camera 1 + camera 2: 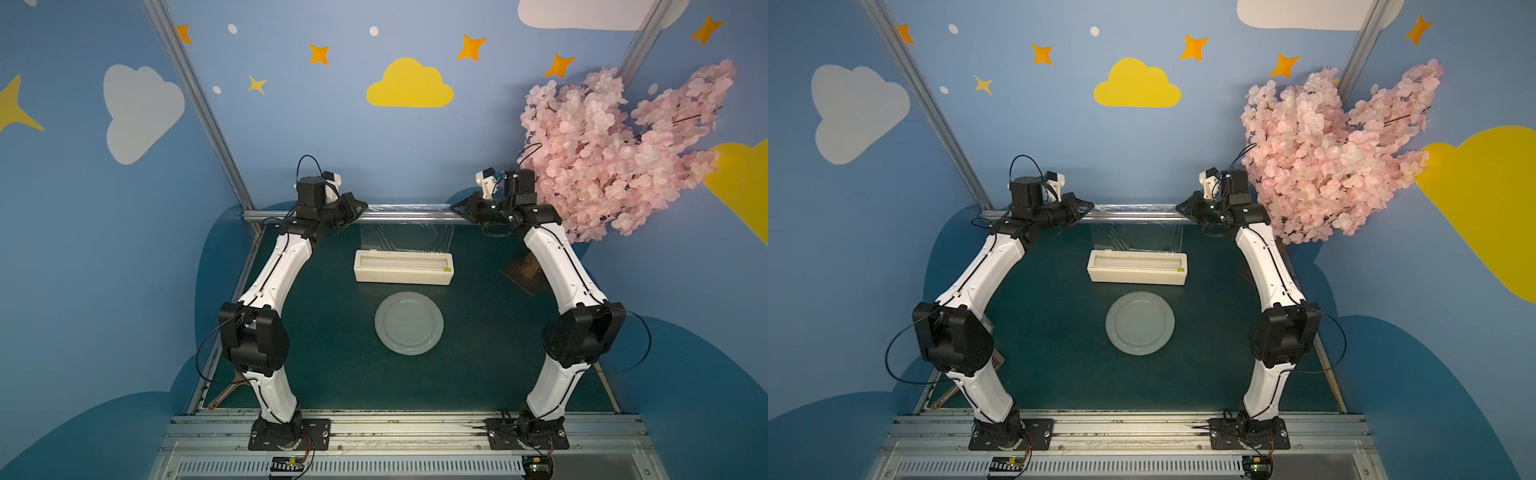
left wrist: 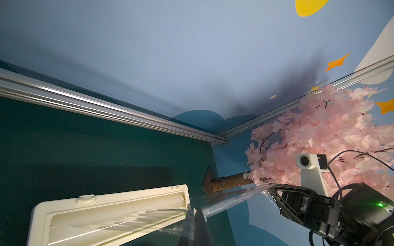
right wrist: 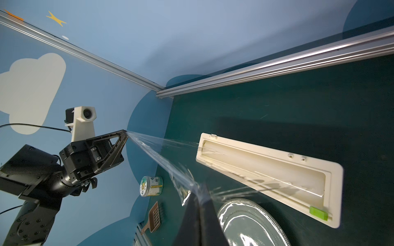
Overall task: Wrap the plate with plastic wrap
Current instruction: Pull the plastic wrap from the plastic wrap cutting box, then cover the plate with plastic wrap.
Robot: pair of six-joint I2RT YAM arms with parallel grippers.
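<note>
Wrap (image 1: 405,235): clear, streaked, stretched taut above box (image 1: 403,272).
Left pincer (image 1: 365,205): closed on wrap.
Right pincer (image 1: 454,206): closed on wrap.

Light was dim and even; white glare lay on the plate (image 3: 245,221) and wrap (image 3: 153,149); wall (image 2: 162,85) shadows were soft; edges bowed.

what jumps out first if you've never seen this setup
Clear plastic wrap stretched taut between the left pincer and right pincer, both shut on its top edge, rising from the cream dispenser box at the back. Next, the pale plate lying bare in front of the box, and the pink blossom branch beside the right arm.
</note>
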